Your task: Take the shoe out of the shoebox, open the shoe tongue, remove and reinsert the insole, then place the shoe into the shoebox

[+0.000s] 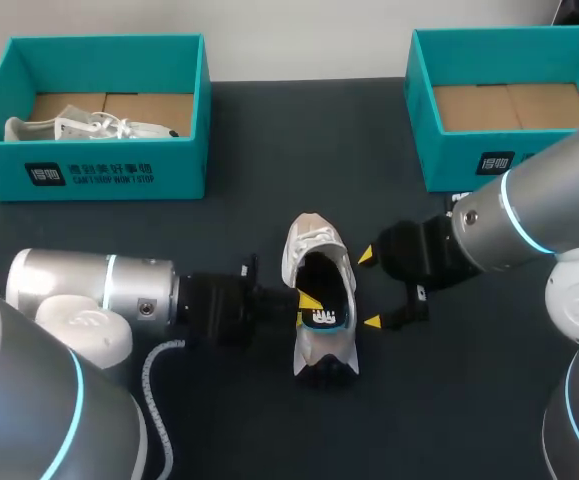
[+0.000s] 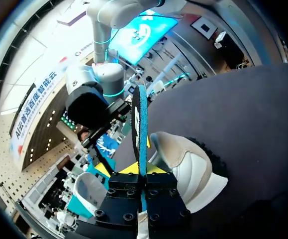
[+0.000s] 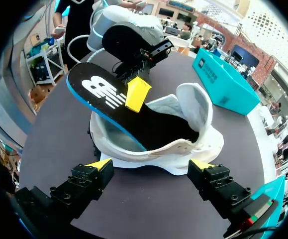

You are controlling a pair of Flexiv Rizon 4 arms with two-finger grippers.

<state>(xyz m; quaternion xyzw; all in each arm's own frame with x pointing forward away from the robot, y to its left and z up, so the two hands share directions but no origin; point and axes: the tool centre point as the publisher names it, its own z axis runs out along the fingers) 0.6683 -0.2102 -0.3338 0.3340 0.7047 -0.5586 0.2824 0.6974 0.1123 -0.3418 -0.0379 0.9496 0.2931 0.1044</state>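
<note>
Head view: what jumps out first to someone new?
The white shoe sits mid-table with its black, blue-edged insole half lifted out, pinched in the left gripper. The right gripper hangs open beside it. At the far corners, the left shoebox holds a second shoe; the right shoebox holds none.

Dark table (image 1: 269,130), teal left shoebox (image 1: 109,172) and right shoebox (image 1: 459,150) at its far side, white shoe (image 1: 314,245) mid-table.
</note>
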